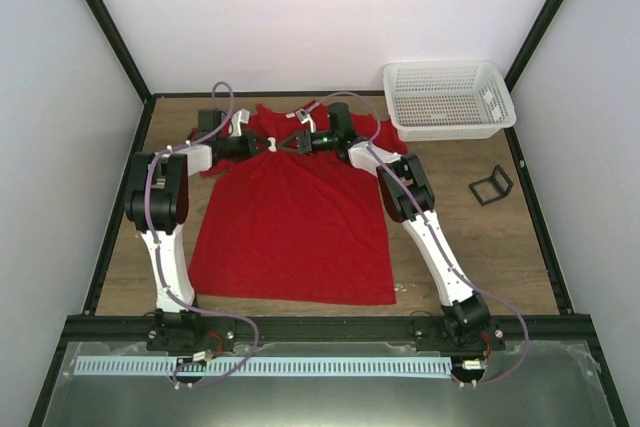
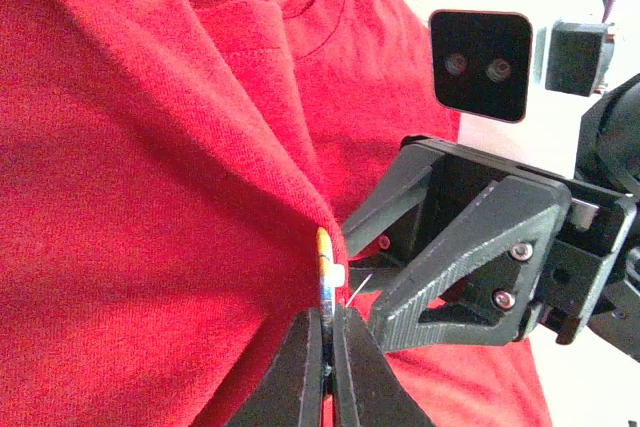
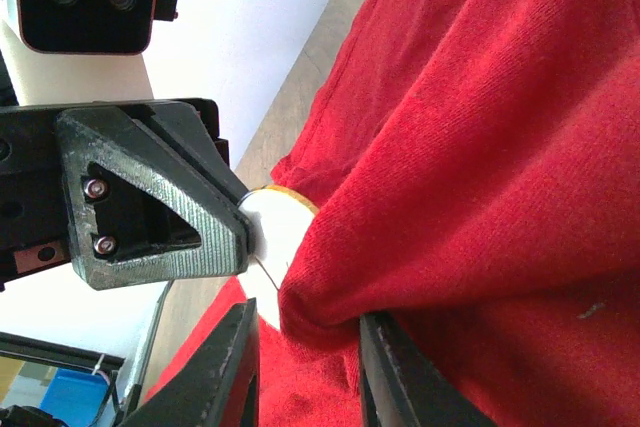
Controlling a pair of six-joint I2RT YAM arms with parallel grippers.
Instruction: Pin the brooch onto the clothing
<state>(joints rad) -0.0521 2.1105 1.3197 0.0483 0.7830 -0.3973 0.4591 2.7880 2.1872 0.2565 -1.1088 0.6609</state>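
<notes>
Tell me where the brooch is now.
The brooch is clamped edge-on in the left gripper, low centre in the left wrist view, pressed against a shirt fold near the collar.

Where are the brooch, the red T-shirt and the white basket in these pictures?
brooch [image 3: 275,232], right wrist view, on its pale back.
red T-shirt [image 1: 290,237], top view, on the middle of its front.
white basket [image 1: 455,130], top view, on its near wall.

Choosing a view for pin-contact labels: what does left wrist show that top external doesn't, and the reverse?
Left wrist only: the brooch, edge-on, clamped in the left end effector against a fold of the red T-shirt. Top external only: the white mesh basket, the black wire stand, the whole shirt laid out. Both: the shirt's neckline and the right end effector facing the left one.
</notes>
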